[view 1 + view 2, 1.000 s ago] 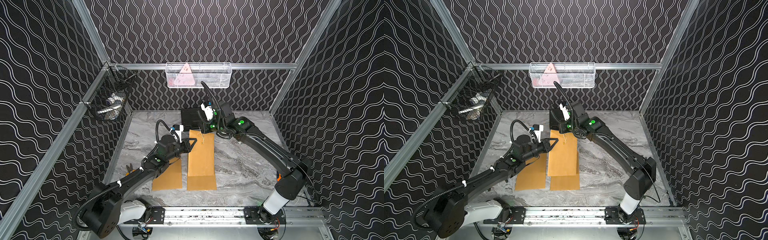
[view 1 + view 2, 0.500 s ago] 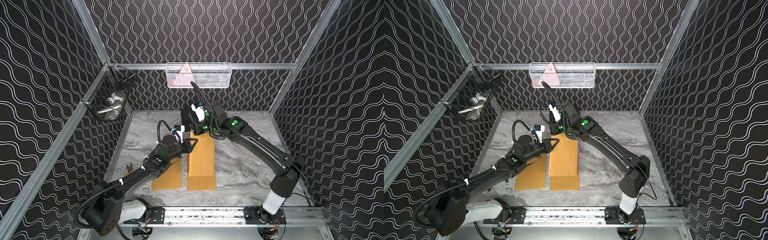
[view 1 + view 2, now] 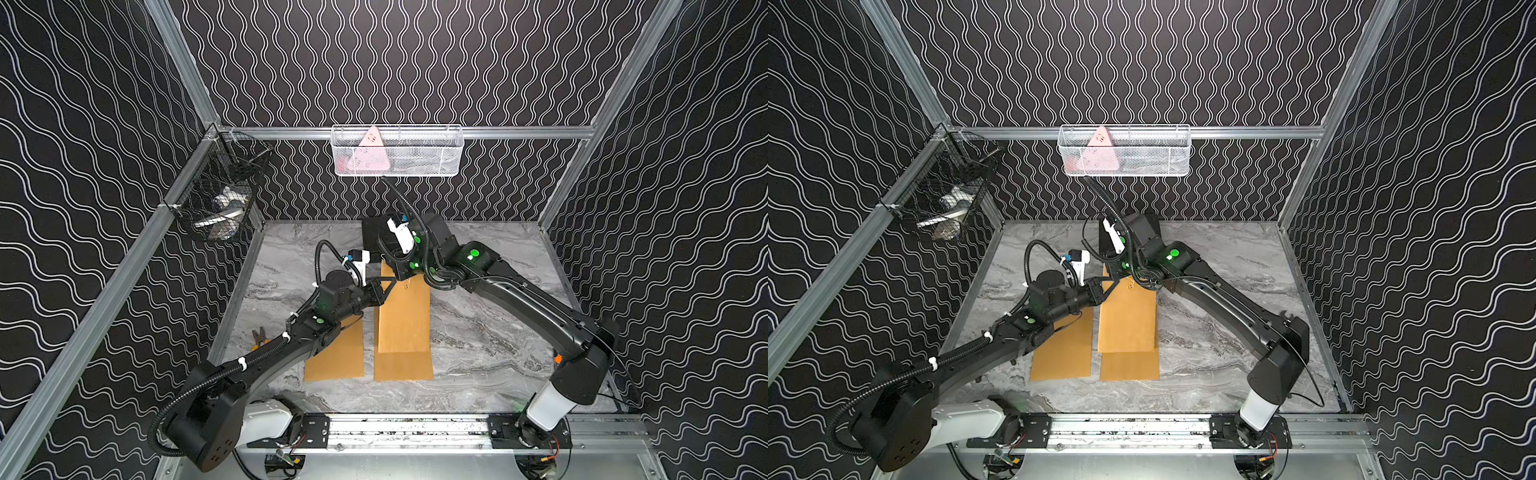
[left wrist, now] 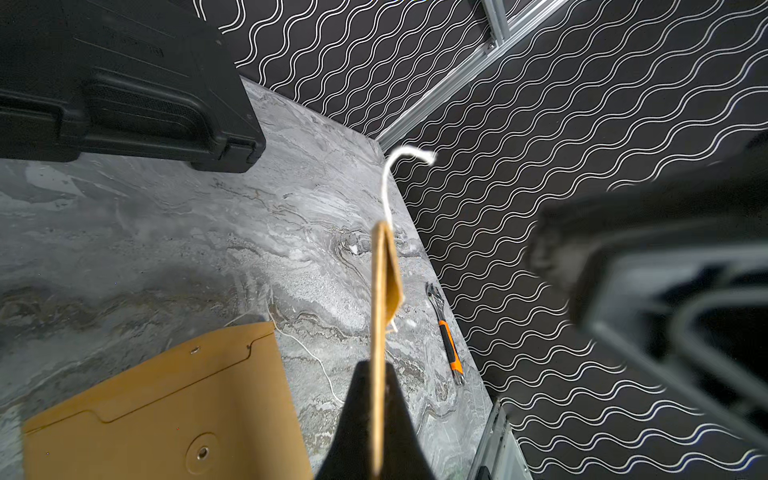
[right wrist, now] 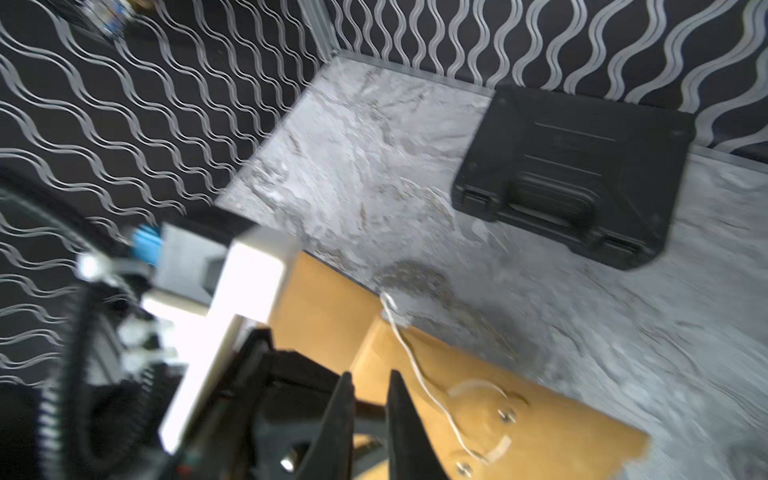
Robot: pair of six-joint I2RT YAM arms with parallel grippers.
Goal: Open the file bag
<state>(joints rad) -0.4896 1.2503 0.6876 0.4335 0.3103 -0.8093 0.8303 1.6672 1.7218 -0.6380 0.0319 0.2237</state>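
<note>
Marbled grey bench (image 3: 498, 332), centre: left gripper (image 4: 376, 370) clamps the file bag (image 3: 403, 324) by its raised far edge, while the right gripper (image 5: 370, 378), shut a moment ago, now stands slightly parted, its string (image 4: 384, 187) released, leaving the bag seemingly free to open.

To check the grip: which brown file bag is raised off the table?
The file bag clamped by the left gripper: its far end tilts up, while the bag beside it lies flat.

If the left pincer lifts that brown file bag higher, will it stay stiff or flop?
Probably stays stiff: the file bag seems straight in a top view, with no bend across its near end. Likely light, since the left pincer carries it by one thin edge. Its white string curls free and may swing.
</note>
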